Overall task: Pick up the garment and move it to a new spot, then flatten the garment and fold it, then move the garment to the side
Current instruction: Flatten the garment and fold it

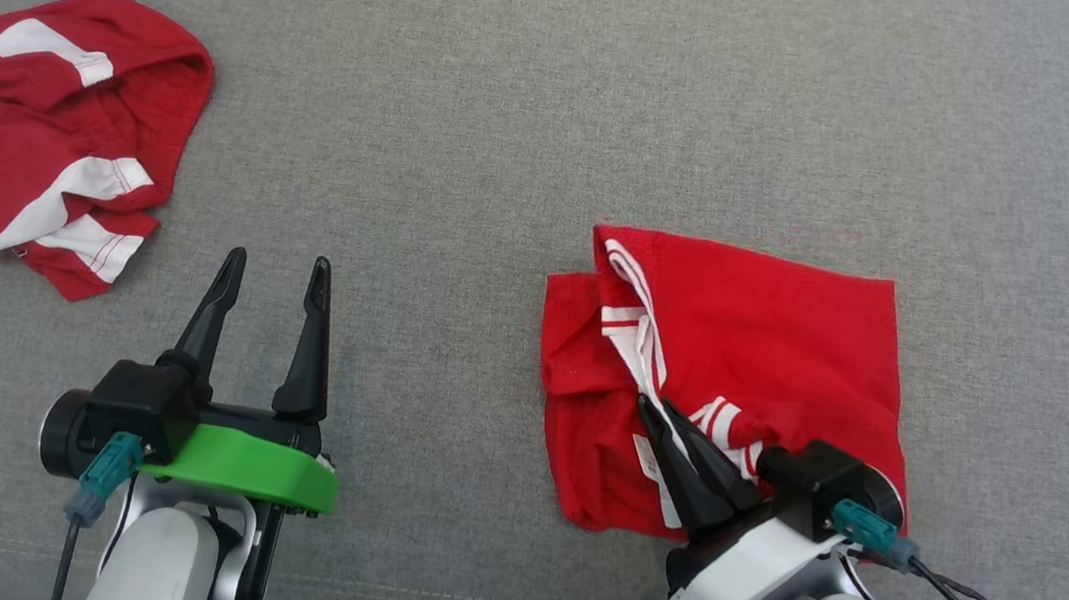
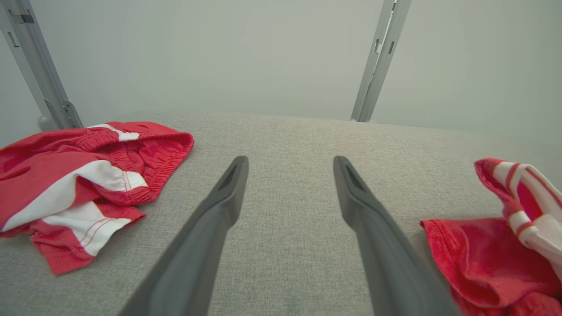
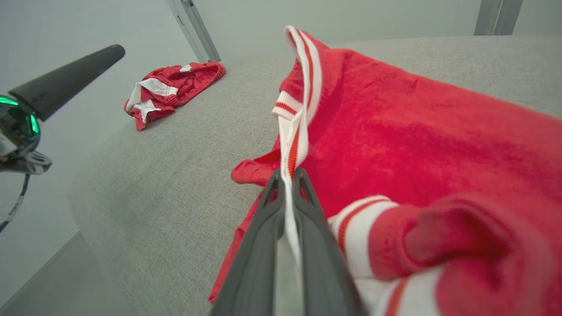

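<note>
Red garment (image 1: 772, 337), white striped trim: lies partly folded, right side of grey cloth-covered tabletop (image 1: 479, 82). Right pincer (image 1: 651, 409): clamped on the garment's striped white edge, near side. Left pincer (image 1: 280, 259): fingers spread wide, holding nothing, over bare cloth between both garments. Second red-and-white garment (image 1: 40, 133): crumpled, far left, well apart

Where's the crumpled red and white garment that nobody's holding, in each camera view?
Head view: the crumpled garment at the upper left.
Left wrist view: the crumpled garment at the left edge, beside the left pincer.
Right wrist view: the crumpled garment, small, upper left of centre.
Shared landmark: the flatter red garment, held by the right pincer.
</note>
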Robot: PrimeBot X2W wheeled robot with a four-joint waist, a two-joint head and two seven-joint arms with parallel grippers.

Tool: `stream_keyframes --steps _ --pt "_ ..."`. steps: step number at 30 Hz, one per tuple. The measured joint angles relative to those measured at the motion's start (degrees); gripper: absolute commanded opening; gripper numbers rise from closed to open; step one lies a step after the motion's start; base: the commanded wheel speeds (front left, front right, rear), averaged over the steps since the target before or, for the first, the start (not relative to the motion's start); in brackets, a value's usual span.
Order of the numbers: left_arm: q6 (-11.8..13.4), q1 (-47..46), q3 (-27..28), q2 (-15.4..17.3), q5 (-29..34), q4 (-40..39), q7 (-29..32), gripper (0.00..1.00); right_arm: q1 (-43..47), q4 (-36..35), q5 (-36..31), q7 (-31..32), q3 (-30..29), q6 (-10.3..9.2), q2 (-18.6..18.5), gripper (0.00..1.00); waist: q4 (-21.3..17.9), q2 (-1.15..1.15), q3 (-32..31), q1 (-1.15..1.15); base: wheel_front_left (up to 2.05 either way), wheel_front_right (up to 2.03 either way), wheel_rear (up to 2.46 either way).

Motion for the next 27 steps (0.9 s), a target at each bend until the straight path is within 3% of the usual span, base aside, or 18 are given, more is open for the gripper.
stream_keyframes --steps 4,6,7,13,19,24,27 --pt "-0.21 0.0 0.21 -0.19 0.13 0.03 0.0 1.0 -0.83 2.22 0.7 -0.49 2.15 -0.01 0.45 0.0 0.29 0.0 0.25 0.0 0.0 0.0 0.0" --pt "-0.25 0.0 0.38 -0.25 0.45 0.02 0.0 1.0 -1.18 2.75 2.04 -0.49 3.44 -0.03 1.18 0.46 0.26 0.0 0.32 0.0 0.0 0.0 0.0" --pt "-0.27 0.01 0.44 -0.25 0.48 0.02 0.0 1.0 -1.15 2.86 2.57 -0.49 4.25 -0.03 1.42 1.0 0.22 0.0 0.35 0.0 0.0 0.0 0.0" --pt "-0.47 0.01 0.76 -0.48 0.81 0.01 0.0 1.0 -1.0 1.46 5.03 -0.19 8.88 -0.03 1.64 1.0 0.06 0.0 0.29 0.0 0.0 0.0 0.0" --pt "-0.74 0.01 1.63 -0.63 1.08 -0.03 0.0 1.0 -0.53 -5.05 5.23 -2.11 11.6 -0.03 1.41 1.0 -0.11 0.0 0.04 0.0 0.0 0.0 0.0" --pt "-0.74 0.03 2.37 -0.65 1.69 -0.07 0.0 1.0 -0.54 -11.21 7.21 -4.0 9.5 -0.03 1.43 1.0 -0.38 0.0 -0.71 0.0 0.0 0.0 0.0" --pt "-0.74 0.1 2.64 -0.59 2.03 -0.02 0.0 1.0 -0.71 -14.29 7.56 -4.82 5.37 -0.03 1.32 1.0 -0.51 0.0 -1.32 0.0 0.0 0.0 0.0"
